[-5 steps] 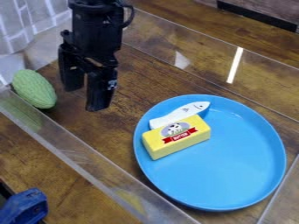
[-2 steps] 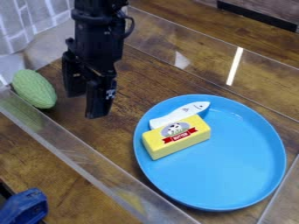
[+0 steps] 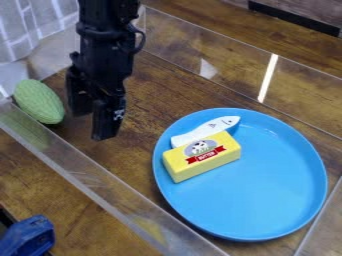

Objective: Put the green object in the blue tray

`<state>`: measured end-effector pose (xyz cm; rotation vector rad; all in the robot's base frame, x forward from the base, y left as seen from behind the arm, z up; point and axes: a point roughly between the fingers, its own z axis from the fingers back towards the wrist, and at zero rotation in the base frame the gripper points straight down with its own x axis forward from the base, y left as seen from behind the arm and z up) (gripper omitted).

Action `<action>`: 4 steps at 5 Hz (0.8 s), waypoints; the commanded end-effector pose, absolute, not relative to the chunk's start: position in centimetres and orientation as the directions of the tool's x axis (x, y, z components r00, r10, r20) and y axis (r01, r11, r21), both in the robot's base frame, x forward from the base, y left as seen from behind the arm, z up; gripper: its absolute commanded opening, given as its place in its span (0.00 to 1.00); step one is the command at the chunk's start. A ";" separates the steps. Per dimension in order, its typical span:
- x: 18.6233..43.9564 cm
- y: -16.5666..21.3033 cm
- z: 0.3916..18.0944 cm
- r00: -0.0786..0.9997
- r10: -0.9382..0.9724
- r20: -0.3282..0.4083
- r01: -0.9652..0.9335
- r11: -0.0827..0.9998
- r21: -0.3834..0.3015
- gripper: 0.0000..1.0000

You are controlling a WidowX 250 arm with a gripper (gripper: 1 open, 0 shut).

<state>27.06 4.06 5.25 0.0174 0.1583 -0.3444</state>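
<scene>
open claw [image 3: 94, 113], green object [image 3: 39, 100], blue tray [image 3: 281, 214]

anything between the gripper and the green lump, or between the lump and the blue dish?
Nothing visible separates the open black gripper from the light green ribbed oval lump. The gripper itself stands between the lump and the round blue tray, which already holds a yellow rectangular block.

My bench [image 3: 287, 60] is dark wood grain under a clear glossy sheet [image 3: 80, 165] that catches a bright streak of light [image 3: 271, 73]. White cloth [image 3: 30, 30] hangs at the back left corner.
</scene>
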 end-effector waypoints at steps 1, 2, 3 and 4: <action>27.7 4.9 5.6 0.921 -0.370 -0.122 0.374 0.927 0.010 1.00; 27.7 5.1 5.4 0.903 -0.414 -0.119 0.418 0.908 0.013 1.00; 27.9 5.2 5.1 0.881 -0.460 -0.115 0.464 0.886 0.017 1.00; 27.8 5.5 5.4 0.888 -0.446 -0.113 0.451 0.892 0.022 1.00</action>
